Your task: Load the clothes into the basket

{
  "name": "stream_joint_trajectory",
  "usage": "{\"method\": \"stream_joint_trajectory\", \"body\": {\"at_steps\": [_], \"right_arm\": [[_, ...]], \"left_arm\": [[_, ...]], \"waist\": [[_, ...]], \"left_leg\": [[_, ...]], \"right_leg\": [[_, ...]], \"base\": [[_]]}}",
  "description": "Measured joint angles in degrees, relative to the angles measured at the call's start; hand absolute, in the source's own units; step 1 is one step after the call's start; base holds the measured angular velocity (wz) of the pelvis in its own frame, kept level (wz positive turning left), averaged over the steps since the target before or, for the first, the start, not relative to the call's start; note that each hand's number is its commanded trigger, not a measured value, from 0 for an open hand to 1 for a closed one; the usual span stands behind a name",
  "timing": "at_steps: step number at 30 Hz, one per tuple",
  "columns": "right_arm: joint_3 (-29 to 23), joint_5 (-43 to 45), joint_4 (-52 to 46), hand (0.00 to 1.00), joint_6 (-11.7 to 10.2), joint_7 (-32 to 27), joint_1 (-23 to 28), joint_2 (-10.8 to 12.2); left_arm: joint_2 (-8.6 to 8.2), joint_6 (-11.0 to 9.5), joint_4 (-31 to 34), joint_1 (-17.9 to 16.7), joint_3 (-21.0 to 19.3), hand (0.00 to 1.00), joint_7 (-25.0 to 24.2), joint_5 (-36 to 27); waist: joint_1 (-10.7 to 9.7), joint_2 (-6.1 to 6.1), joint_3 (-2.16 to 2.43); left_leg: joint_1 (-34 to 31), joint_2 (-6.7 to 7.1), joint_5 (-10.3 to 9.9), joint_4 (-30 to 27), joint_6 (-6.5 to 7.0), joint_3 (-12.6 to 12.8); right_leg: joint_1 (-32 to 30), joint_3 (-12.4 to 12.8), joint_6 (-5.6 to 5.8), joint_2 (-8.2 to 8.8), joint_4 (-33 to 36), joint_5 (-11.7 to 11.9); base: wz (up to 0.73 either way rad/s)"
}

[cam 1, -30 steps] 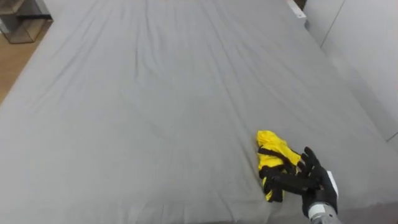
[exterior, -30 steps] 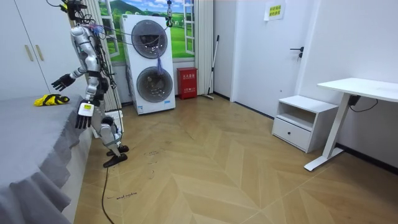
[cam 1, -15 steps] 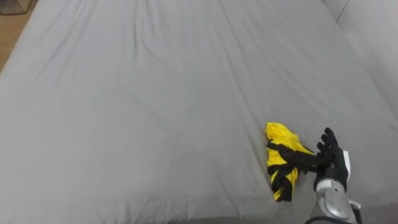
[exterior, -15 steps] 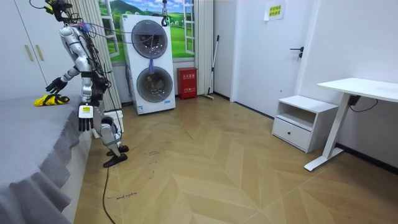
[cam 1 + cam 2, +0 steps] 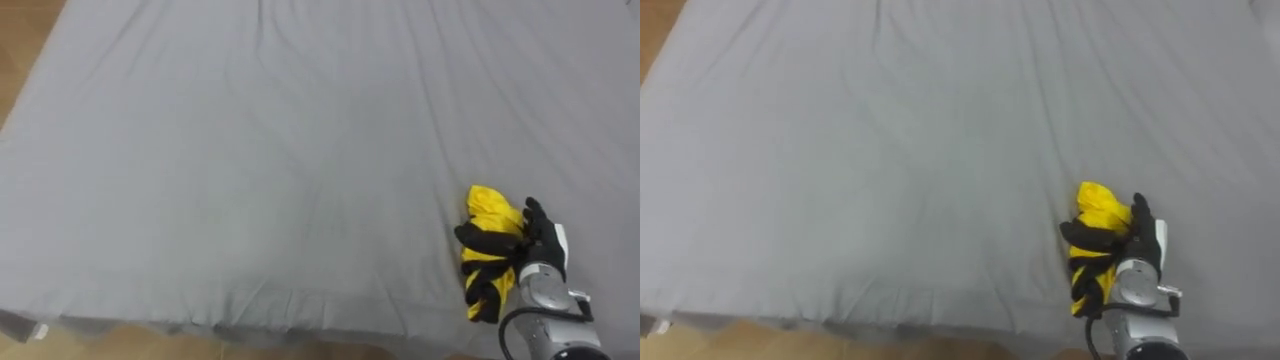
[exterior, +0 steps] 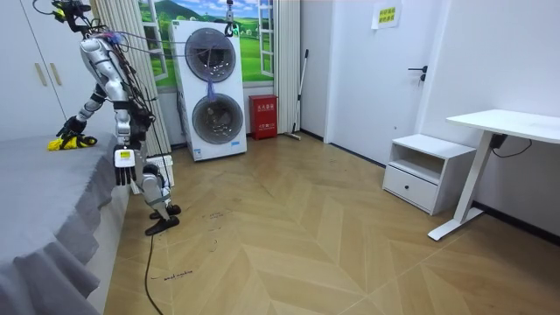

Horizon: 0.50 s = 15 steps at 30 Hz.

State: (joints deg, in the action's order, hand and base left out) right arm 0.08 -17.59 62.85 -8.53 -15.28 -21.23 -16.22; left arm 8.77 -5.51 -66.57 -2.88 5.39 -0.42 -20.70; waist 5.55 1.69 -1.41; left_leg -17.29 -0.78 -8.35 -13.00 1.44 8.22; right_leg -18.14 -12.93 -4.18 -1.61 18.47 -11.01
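Note:
A crumpled yellow garment with black stripes [image 5: 487, 212] lies on the grey bed sheet [image 5: 260, 150], near the bed's front right edge. My right hand [image 5: 543, 243] rests on the garment's right side, its dark fingers [image 5: 482, 238] open over the cloth, not gripping it. In the room view I stand at the bed's edge, leaning over it, with the right hand [image 6: 70, 129] down on the garment [image 6: 58, 143]. The left hand [image 6: 122, 167] hangs at my side with relaxed fingers, holding nothing.
The wide grey bed [image 5: 860, 140] stretches ahead and to the left; its front edge [image 5: 200, 325] meets wooden floor [image 5: 120, 345]. Behind me stand stacked washing machines [image 6: 214, 87] and a curtain [image 6: 122, 35]. A white desk [image 6: 507, 127] and drawer unit [image 6: 420, 171] are across the room.
I have leaned further over the bed, so the view has shifted. My right hand has lowered onto the yellow garment and its fingers are still open. The left hand still hangs.

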Motion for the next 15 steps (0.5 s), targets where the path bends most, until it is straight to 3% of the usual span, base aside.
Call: {"method": "stream_joint_trajectory", "body": {"at_steps": [1,2,3,5,9,15], "right_arm": [[0.0,0.1,1.2,1.00,0.0,0.1,-0.1,0.0],[0.0,1.2,2.6,1.00,-0.2,0.3,0.1,-0.4],[0.3,2.4,3.7,1.00,-0.6,0.2,-0.4,-1.0],[0.5,3.0,5.7,1.00,-0.8,-0.3,-1.7,-2.3],[0.4,4.3,9.0,1.00,-0.2,-1.2,-3.0,-3.8],[0.6,6.1,8.2,1.00,0.0,-1.2,-3.2,-3.7]], "left_arm": [[-0.07,0.1,0.0,0.2,0.1,0.00,0.1,0.0],[-0.01,0.1,0.1,0.5,0.4,0.00,0.1,0.0],[-0.02,0.2,0.1,0.7,0.3,0.00,0.1,0.0],[-0.01,0.3,0.0,1.1,0.4,0.00,0.1,0.1],[0.25,0.6,-0.5,1.1,0.4,0.00,0.1,0.1],[0.27,0.7,-0.4,1.1,0.5,0.00,0.2,0.0]], "waist": [[0.2,-0.38,-0.35],[0.8,-0.06,-0.47],[1.1,-0.22,-0.41],[0.6,-0.95,-0.56],[1.0,-0.89,-0.60],[1.1,-0.80,-0.64]], "left_leg": [[0.2,-0.20,0.1,-0.1,-0.06,-1.3],[-0.3,0.34,0.0,-0.4,-0.16,-4.2],[-1.0,0.52,-0.1,-0.6,-0.65,-5.7],[-1.2,0.42,0.0,0.0,-0.90,-5.9],[-0.6,0.27,0.2,0.6,-1.18,-5.5],[-0.2,0.42,0.3,1.0,-1.07,-5.1]], "right_leg": [[-1.3,-0.5,1.52,0.27,1.8,-0.8],[-3.3,-0.2,1.60,1.94,-1.3,0.8],[-3.6,-2.1,-1.24,2.93,-1.9,2.7],[-3.0,-3.4,-1.86,2.73,-2.8,3.1],[-1.9,-4.5,-1.90,2.49,-3.8,3.3],[-1.6,-4.2,-1.81,2.48,-4.4,3.4]], "base": [[-0.07],[-0.09],[-0.04],[0.15],[0.14],[-0.01]]}}
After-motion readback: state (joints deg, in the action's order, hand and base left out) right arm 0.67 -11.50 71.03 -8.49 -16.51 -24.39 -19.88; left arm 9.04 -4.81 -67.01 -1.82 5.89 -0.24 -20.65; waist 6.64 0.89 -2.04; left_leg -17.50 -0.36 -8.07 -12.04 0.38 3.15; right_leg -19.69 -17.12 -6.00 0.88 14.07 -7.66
